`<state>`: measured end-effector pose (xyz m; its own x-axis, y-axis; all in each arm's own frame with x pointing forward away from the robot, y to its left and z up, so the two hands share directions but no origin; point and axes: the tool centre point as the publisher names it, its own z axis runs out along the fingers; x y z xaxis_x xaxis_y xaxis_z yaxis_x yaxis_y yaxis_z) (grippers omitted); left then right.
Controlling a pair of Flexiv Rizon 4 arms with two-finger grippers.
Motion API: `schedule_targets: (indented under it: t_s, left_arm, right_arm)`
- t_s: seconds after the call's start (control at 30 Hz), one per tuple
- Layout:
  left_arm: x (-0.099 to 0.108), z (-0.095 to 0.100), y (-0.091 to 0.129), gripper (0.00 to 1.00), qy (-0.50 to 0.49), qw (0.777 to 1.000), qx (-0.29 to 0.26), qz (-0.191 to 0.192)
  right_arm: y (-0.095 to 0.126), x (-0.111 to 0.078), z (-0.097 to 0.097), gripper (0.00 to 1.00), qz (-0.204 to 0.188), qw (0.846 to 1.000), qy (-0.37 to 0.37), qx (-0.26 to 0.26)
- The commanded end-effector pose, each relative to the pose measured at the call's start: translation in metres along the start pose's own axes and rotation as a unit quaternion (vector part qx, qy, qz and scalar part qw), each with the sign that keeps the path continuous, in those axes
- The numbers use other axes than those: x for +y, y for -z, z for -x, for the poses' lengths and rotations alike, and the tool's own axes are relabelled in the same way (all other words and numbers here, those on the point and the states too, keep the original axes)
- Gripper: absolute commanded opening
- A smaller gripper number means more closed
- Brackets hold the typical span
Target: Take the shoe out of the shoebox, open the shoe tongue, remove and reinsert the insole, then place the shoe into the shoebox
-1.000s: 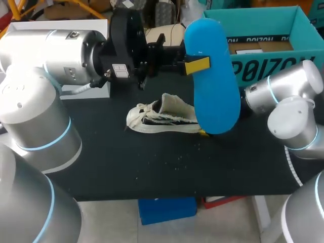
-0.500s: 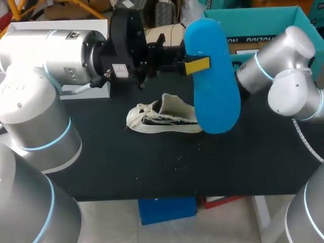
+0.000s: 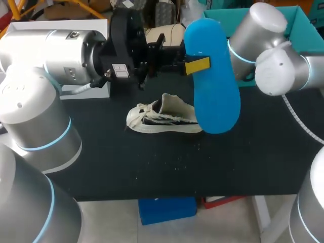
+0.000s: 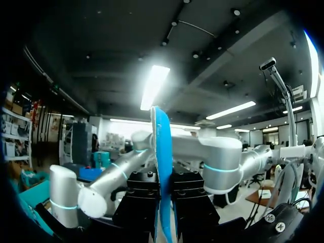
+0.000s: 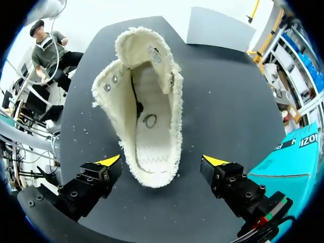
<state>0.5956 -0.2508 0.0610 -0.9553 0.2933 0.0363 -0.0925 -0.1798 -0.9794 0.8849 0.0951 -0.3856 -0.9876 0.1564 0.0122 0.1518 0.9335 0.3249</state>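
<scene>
**Q:** Grippers first: how many, and what is each doing?

**A:** Two. The left gripper [image 3: 195, 65] is clamped on the insole [image 3: 215, 86]. The left wrist view shows that blue insole [image 4: 162, 152] edge-on, pinched from both sides between the black finger blocks. The right gripper [image 5: 162, 162] is spread wide with nothing in it. Its two yellow tips stand on either side of the shoe's [image 5: 147, 101] heel end, with a gap on each side.

**Q:** How many insoles?

**A:** One. It is held up above the table [image 3: 126, 167], one end at the fingers and the other hanging down in front of the shoe's [image 3: 162, 119] heel.

**Q:** And shoes?

**A:** One, cream with frayed edges. It sits near the middle of the dark table, toe toward the left arm's side. The right wrist view looks straight into its opening, and the pale inner floor shows.

**Q:** The box?

**A:** One teal shoebox [image 3: 296, 15] at the far right of the table, partly behind the right arm [image 3: 263, 35]. A corner of it [image 5: 298, 162] also shows beside the right gripper's finger. The shoe is outside it.

**Q:** Anything else?

**A:** Small white flecks [image 3: 177, 159] are scattered on the table, in front of the shoe.
</scene>
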Motion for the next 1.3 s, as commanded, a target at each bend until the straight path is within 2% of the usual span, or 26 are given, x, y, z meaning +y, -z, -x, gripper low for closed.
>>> schedule_targets:
  t_s: [0.03, 0.47, 0.93, 1.23, 1.3]
  left_arm:
    - [0.002, -0.001, -0.001, 0.0, -0.001, 1.0, -0.002, -0.001]
    - [0.002, -0.001, -0.001, 0.0, -0.001, 1.0, -0.002, -0.001]
    - [0.002, -0.001, -0.001, 0.0, -0.001, 1.0, -0.002, -0.001]
    - [0.002, -0.001, -0.001, 0.0, -0.001, 1.0, -0.002, -0.001]
    - [0.002, -0.001, -0.001, 0.0, -0.001, 1.0, -0.002, -0.001]
  right_arm:
    - [-0.003, 0.009, -0.001, 1.0, -0.155, 0.988, 0.005, 0.0]
    - [-0.025, 0.022, -0.01, 1.0, -0.182, 0.983, 0.017, 0.012]
    - [-0.038, 0.019, -0.013, 1.0, -0.191, 0.981, 0.012, 0.018]
    - [-0.037, 0.019, -0.014, 1.0, -0.185, 0.982, 0.017, 0.014]
    - [-0.037, 0.019, -0.014, 1.0, -0.167, 0.986, 0.021, 0.013]
